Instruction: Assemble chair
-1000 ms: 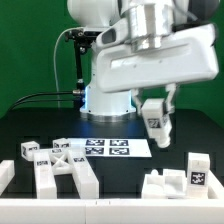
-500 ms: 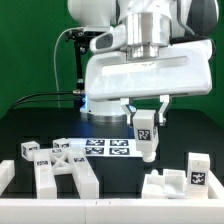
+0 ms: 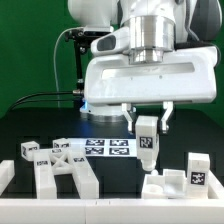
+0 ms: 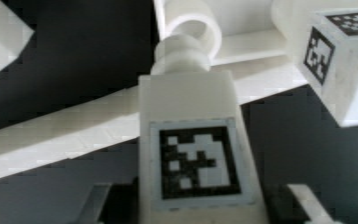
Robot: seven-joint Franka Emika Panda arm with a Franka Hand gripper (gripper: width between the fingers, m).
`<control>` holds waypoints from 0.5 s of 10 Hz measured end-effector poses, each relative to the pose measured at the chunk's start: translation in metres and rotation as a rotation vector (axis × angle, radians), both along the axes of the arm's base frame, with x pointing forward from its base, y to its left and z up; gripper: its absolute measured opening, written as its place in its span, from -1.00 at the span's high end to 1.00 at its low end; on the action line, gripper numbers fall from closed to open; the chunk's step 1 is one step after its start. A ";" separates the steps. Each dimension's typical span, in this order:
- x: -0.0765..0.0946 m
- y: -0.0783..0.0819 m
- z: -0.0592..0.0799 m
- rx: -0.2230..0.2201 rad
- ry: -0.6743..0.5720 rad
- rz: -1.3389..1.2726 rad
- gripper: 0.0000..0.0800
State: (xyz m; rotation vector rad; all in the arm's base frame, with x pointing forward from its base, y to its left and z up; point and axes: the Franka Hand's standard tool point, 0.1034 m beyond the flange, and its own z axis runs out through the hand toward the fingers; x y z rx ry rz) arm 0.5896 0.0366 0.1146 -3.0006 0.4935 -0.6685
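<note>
My gripper [image 3: 148, 128] is shut on a white chair leg [image 3: 147, 146] with a marker tag, held upright just above a blocky white chair piece [image 3: 163, 186] at the front on the exterior view's right. In the wrist view the leg [image 4: 194, 120] fills the middle, its tag facing the camera, its peg end over a white part below; the gripper [image 4: 197, 205] has its fingers on both sides of the leg. A tagged white block [image 3: 197, 172] stands at the far right. A cross-shaped white frame [image 3: 62, 170] and small tagged blocks [image 3: 28, 151] lie at the left.
The marker board [image 3: 105, 148] lies flat on the black table behind the parts. The robot's white base [image 3: 108, 100] and a black cable stand at the back. A low white rim [image 3: 5, 176] borders the table's front left.
My gripper has carried the leg toward the exterior view's left and lower, from higher above the blocky chair piece to just above it.
</note>
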 end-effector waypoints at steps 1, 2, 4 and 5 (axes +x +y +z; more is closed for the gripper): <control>0.004 0.005 -0.007 -0.014 -0.011 0.014 0.28; 0.008 0.006 -0.010 -0.029 -0.020 0.030 0.28; 0.012 0.007 -0.015 -0.042 -0.025 0.044 0.28; 0.012 0.007 -0.015 -0.042 -0.024 0.043 0.28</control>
